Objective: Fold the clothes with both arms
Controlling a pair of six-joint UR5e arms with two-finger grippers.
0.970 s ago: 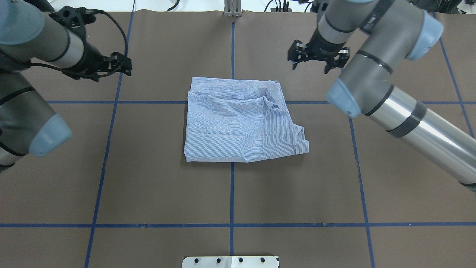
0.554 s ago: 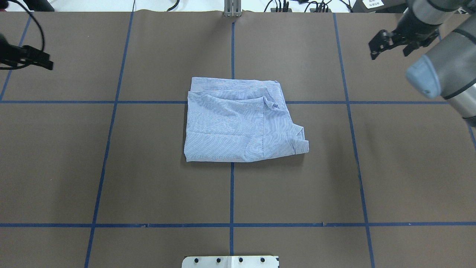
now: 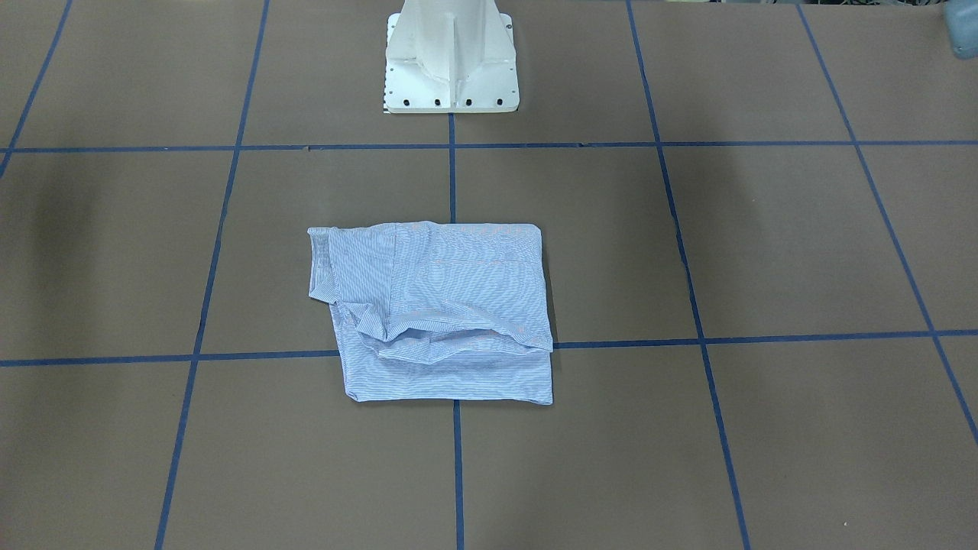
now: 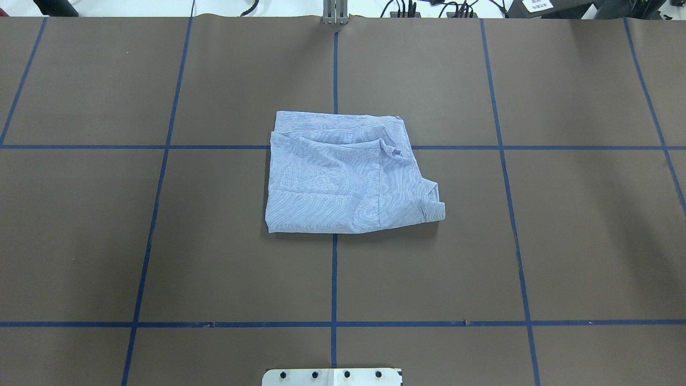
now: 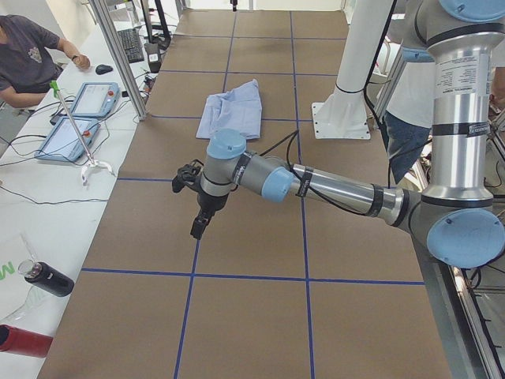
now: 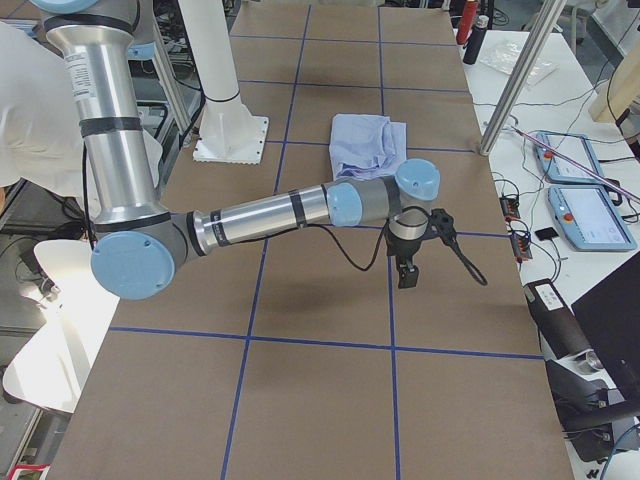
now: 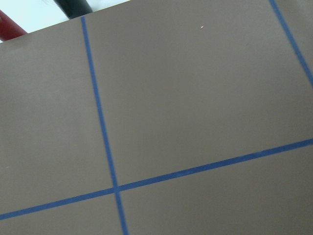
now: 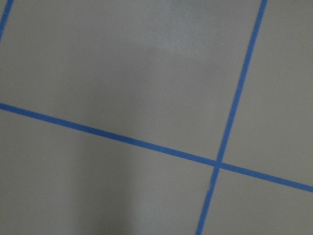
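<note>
shirt (image 4: 332, 177): creased cloth | table (image 4: 536, 241): matt paper | left arm (image 5: 339, 189): glossy metal

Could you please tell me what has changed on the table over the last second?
The left hand and right hand swung outward, away from the shirt and out of the overhead view. They now hang over opposite ends of the table. Nothing was visibly gripped or released. The folded shirt lies as before.
</note>
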